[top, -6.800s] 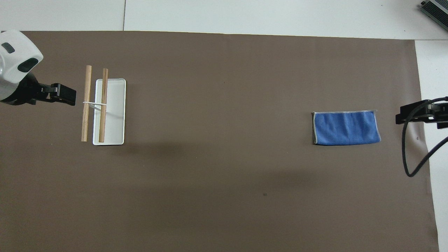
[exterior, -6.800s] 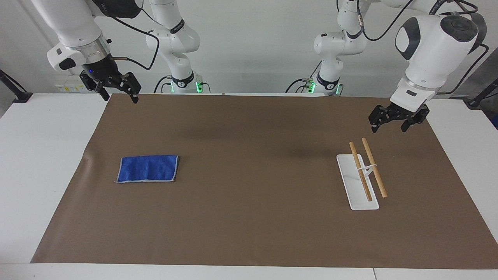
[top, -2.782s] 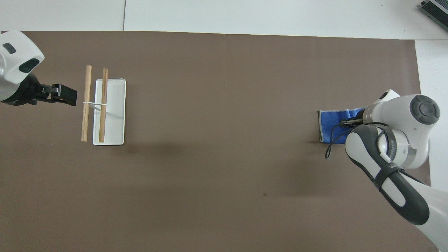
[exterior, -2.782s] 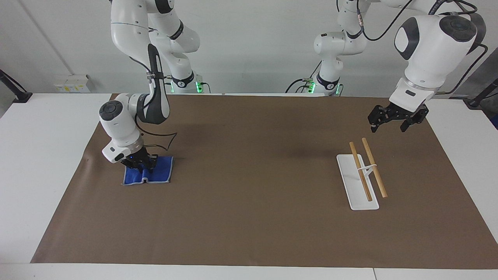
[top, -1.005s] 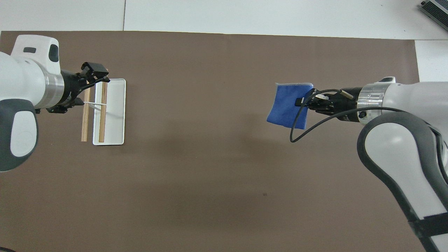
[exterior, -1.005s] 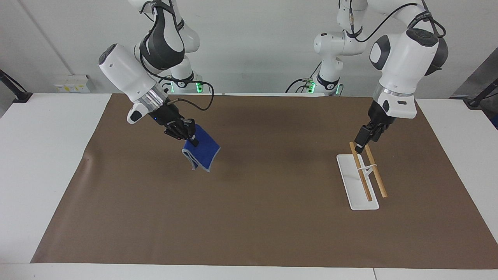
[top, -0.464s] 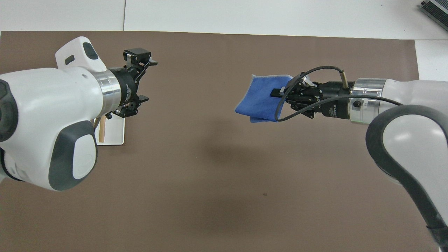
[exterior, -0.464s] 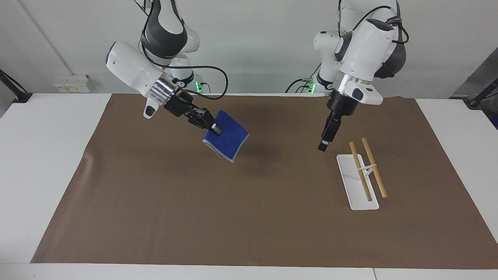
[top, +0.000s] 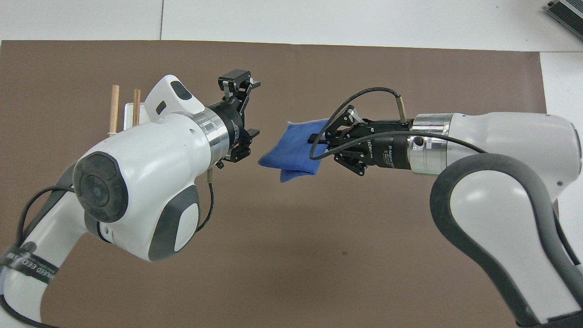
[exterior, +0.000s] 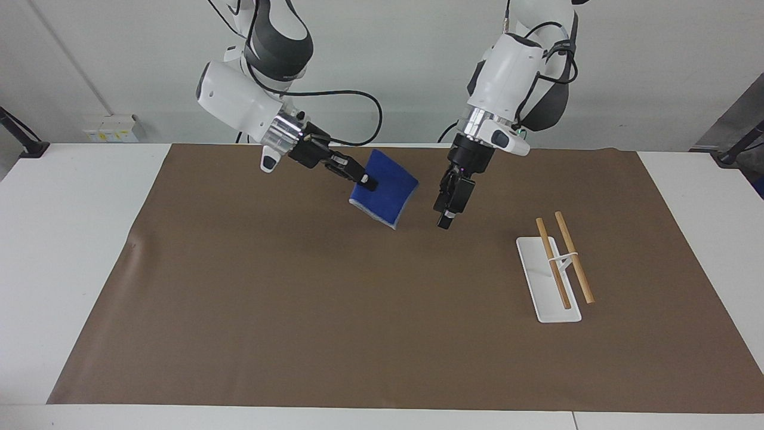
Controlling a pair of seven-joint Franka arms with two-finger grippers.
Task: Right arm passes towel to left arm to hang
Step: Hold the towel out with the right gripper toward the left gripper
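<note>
Right gripper [exterior: 365, 181] clamped on towel [exterior: 385, 188] in air | left gripper [exterior: 449, 212] apart beside towel | lettering unreadable

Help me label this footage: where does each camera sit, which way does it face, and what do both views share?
Facing view: high across the table, looking toward the robots; both arms show in part, the right gripper holding the towel over the mat, the left gripper beside it.
Overhead view: high above the robots' end, looking steeply down; forearms enter from the sides.
Shared: the towel, both grippers, the rack, half a turn apart.
</note>
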